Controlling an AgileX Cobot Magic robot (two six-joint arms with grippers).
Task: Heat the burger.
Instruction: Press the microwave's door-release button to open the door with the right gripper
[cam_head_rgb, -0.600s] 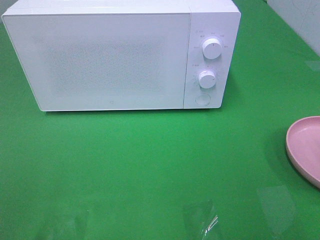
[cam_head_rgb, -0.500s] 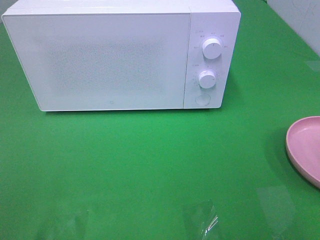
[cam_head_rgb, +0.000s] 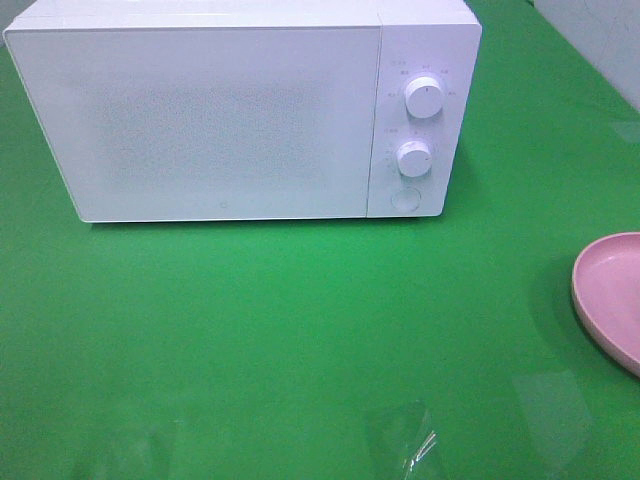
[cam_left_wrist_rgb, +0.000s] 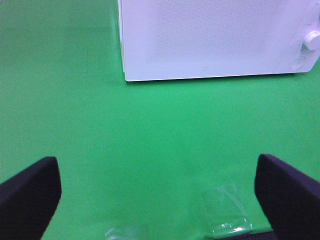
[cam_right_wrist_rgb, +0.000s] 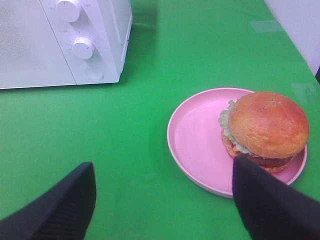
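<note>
Standing at the back of the green table (cam_head_rgb: 300, 330), the white microwave (cam_head_rgb: 220, 120) has its door shut, hiding its inside. The pink plate (cam_right_wrist_rgb: 200, 145) lies well off to its right, with the burger (cam_right_wrist_rgb: 267, 125) on one side of it. Print around the knobs (cam_head_rgb: 425, 97) is too small to read. A pale wall (cam_head_rgb: 600, 40) borders the table. The left gripper (cam_left_wrist_rgb: 159, 195) and right gripper (cam_right_wrist_rgb: 165, 205) hang above the table, jaws wide, holding nothing.
</note>
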